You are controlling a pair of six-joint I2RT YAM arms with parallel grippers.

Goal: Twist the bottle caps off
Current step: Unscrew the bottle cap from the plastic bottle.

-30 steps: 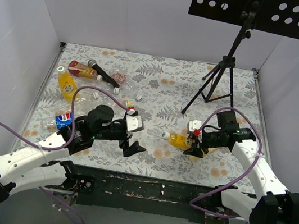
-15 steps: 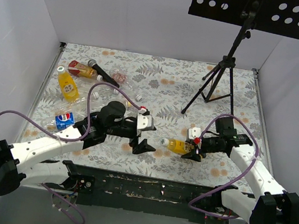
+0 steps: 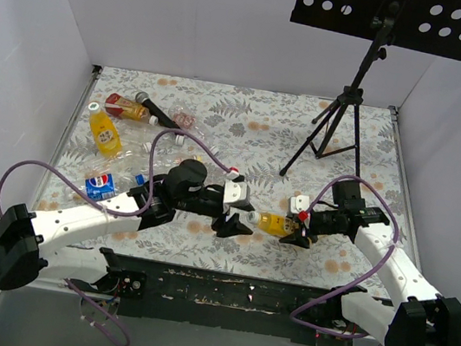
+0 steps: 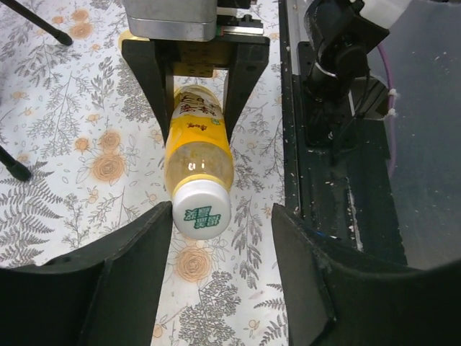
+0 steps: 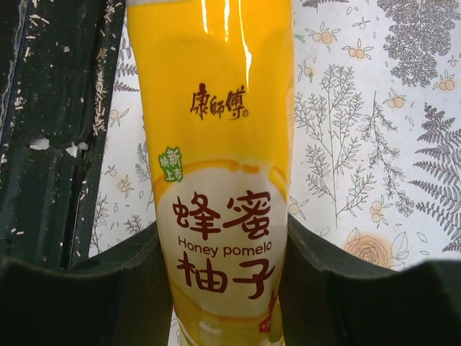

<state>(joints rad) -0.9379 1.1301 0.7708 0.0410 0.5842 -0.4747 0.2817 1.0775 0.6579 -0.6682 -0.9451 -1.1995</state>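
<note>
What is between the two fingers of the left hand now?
The white cap of the yellow bottle; the left wrist view shows it, with gaps both sides.

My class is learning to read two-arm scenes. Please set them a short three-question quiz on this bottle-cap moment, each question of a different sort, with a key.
1. True or false: the right pincer grips the yellow bottle by its body.
2. Multiple choice: the white cap on that bottle is
A) lying loose on the cloth
B) on the neck, between the left pincer's fingers
C) hidden under the music stand
3. Fill in: the held bottle's label reads "Honey ____".

Key: 1 true; 2 B; 3 pomelo.
</note>
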